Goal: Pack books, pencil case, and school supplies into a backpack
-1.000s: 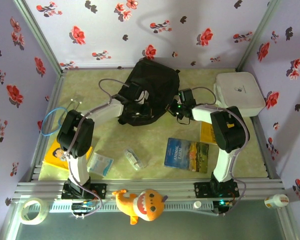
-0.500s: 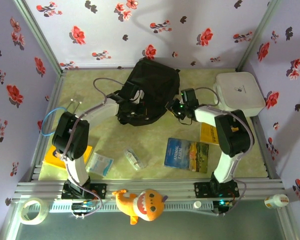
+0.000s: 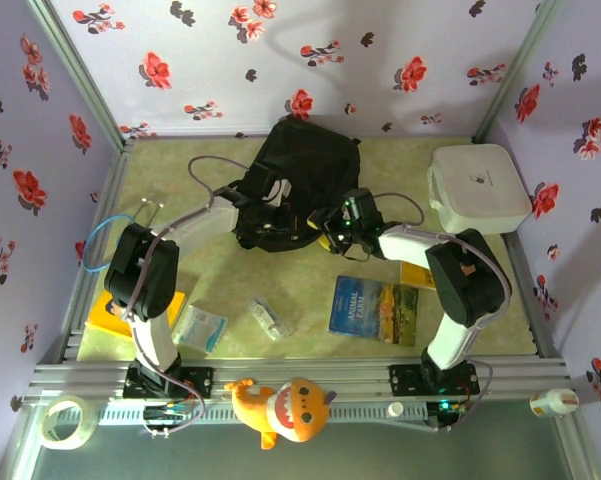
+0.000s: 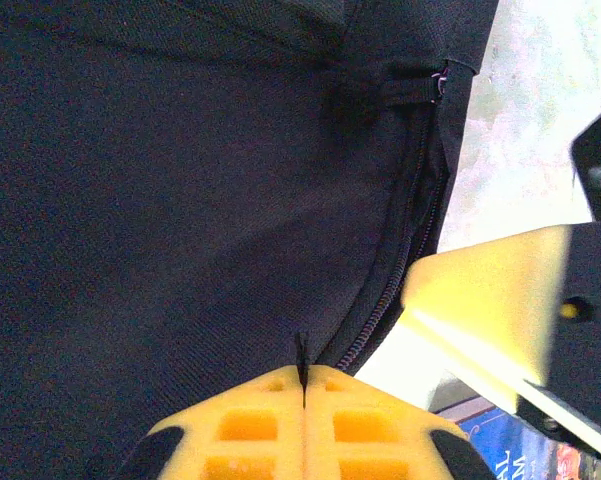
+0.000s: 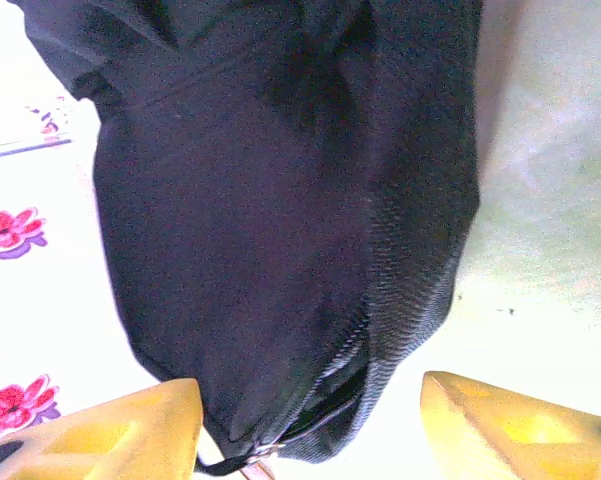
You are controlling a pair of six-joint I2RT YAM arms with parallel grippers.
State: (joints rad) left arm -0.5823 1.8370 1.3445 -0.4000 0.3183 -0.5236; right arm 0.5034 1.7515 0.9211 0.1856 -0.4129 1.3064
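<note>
Backpack: we see the black backpack (image 3: 302, 172) lying at the far middle of the worktop (image 3: 230, 280), its rounded end toward the far wall and its zip (image 4: 395, 275) running down its near right edge.
Left gripper: we find the left gripper (image 3: 285, 208) on the backpack's near edge. In the left wrist view its yellow fingers (image 4: 230, 430) are pressed fully together, with a thin black tab of the backpack pinched at the seam between them, right beside the zip.
Right gripper: we see the right gripper (image 3: 325, 228) at the backpack's near right corner. In the right wrist view its fingers (image 5: 130, 420) stand well apart and hold nothing, and the bag's corner lies between them.
Blue book: we see the blue book (image 3: 374, 309) flat on the near right of the worktop, well apart from the backpack.
Yellow books: we make out one yellow book (image 3: 110, 312) at the near left edge, partly under the left arm, and a second yellow book (image 3: 416, 270) on the right, mostly hidden behind the right arm.
Pencil case: we see the clear pencil case (image 3: 268, 317) in the near middle, between the blue book and a pale packet (image 3: 200, 327).
White box: we see the white box (image 3: 478, 187) in the far right corner.
Front rail: we see a plush toy (image 3: 285, 407) on the front rail, with a tape roll (image 3: 62, 420) to its left.
</note>
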